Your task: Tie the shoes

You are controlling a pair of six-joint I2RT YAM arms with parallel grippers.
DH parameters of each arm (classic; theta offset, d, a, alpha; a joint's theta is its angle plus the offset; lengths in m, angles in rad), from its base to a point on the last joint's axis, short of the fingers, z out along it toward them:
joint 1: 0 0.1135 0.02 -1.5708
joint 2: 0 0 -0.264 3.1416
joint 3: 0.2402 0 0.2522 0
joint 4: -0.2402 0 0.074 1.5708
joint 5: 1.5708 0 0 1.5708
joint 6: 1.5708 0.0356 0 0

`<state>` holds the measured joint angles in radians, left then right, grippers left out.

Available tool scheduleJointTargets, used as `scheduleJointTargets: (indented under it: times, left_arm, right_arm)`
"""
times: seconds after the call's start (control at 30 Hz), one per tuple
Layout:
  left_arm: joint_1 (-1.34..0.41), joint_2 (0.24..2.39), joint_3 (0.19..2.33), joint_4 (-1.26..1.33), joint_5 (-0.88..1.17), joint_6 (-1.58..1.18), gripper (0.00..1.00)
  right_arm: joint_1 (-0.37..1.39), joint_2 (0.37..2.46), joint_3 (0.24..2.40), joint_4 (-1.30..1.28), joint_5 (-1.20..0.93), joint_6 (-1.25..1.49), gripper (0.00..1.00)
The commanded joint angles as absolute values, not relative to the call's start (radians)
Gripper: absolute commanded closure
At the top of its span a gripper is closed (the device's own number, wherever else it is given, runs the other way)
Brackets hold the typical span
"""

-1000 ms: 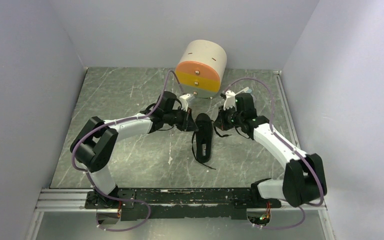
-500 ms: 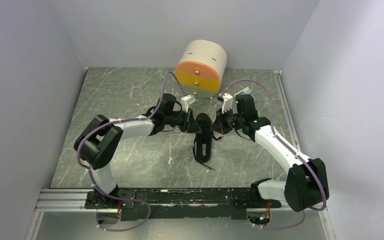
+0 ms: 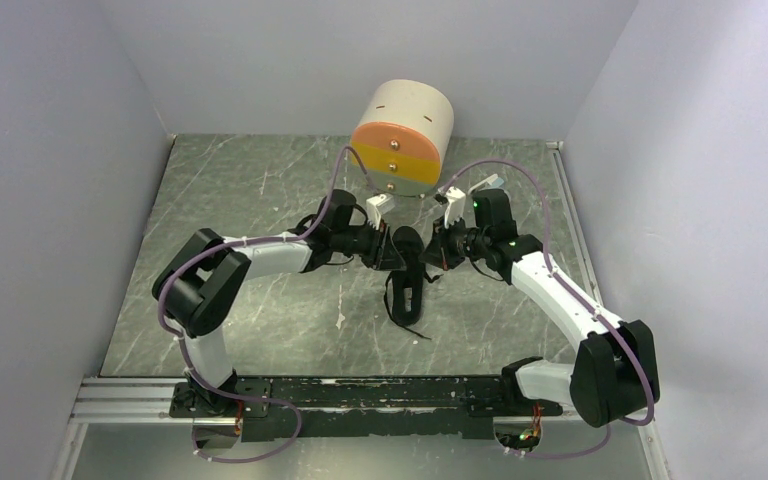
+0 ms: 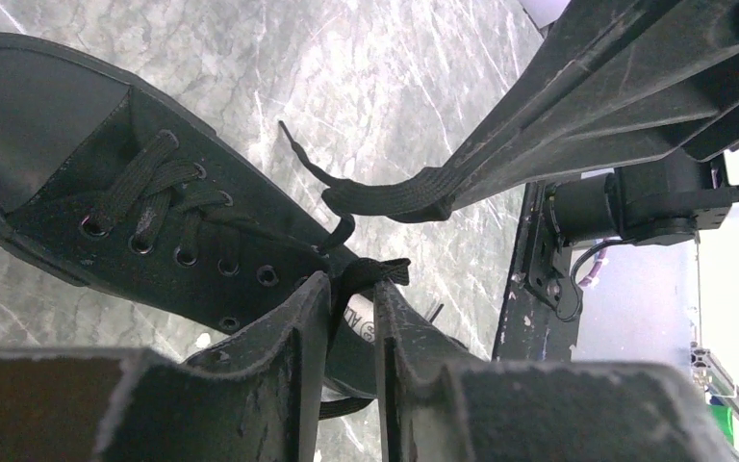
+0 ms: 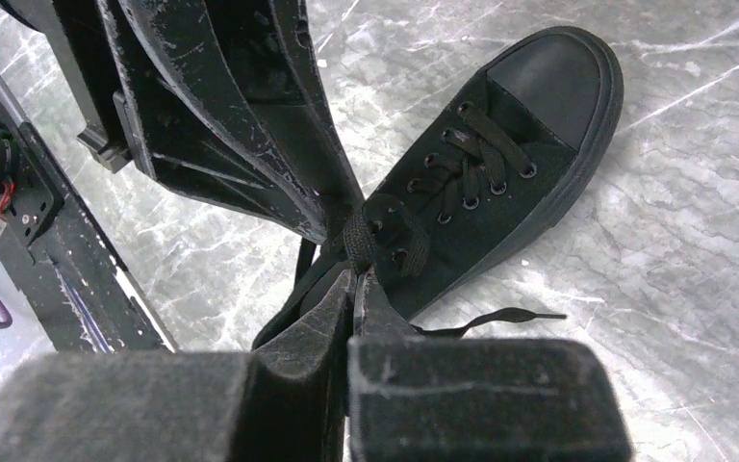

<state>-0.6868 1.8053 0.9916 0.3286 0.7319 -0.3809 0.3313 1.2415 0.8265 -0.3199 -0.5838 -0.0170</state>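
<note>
The black shoe [image 3: 407, 287] lies on the marbled table between both grippers, toe toward the far side. My left gripper [image 3: 392, 252] sits at the shoe's upper eyelets [image 4: 231, 265]. Its jaws [image 4: 354, 287] stand slightly apart, and a lace loop [image 4: 377, 272] hangs loose in the gap. My right gripper [image 3: 432, 252] is shut on a flat black lace [image 4: 375, 199], which runs slack from the shoe. In the right wrist view its fingertips [image 5: 354, 277] pinch the lace [image 5: 358, 239] just over the shoe [image 5: 529, 125]. The left fingers [image 5: 250, 144] cross close above.
A round drawer box [image 3: 403, 140] with orange and yellow fronts stands just behind the shoe. Loose lace ends [image 3: 408, 322] trail on the table toward the near edge; one tip [image 5: 500, 318] lies beside the shoe. The black base rail [image 3: 360, 395] runs along the front.
My left arm has reached right, up to the shoe, and its jaws have parted from shut. My right gripper has shifted slightly left, still shut on the lace.
</note>
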Motion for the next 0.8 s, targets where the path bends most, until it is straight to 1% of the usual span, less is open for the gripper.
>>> scheduleJointTargets:
  times: [0.0,0.2,0.37,0.57,0.63,0.7,0.77]
  left_arm:
    - [-0.698,1.820,1.026,0.350,0.730,-0.332,0.69]
    - [-0.707,1.819,1.037,0.336,0.719,-0.292,0.62]
    - [-0.713,1.814,1.038,0.339,0.700,-0.261,0.54]
    - [-0.717,1.814,1.014,0.394,0.718,-0.200,0.48]
    - [-0.717,1.805,1.001,0.417,0.708,-0.179,0.48]
    - [-0.701,1.801,1.037,0.319,0.693,-0.149,0.50]
    - [-0.676,1.777,1.027,0.292,0.700,-0.162,0.51]
  right_arm:
    - [0.334,1.248,0.860,-0.333,-0.616,-0.036,1.00]
    - [0.335,1.257,0.861,-0.344,-0.629,-0.038,1.00]
    - [0.335,1.272,0.877,-0.379,-0.624,-0.046,1.00]
    - [0.335,1.290,0.907,-0.437,-0.632,-0.057,1.00]
    - [0.335,1.301,0.923,-0.462,-0.605,-0.052,1.00]
    - [0.335,1.306,0.946,-0.491,-0.570,-0.039,1.00]
    - [0.335,1.309,0.965,-0.518,-0.563,-0.037,1.00]
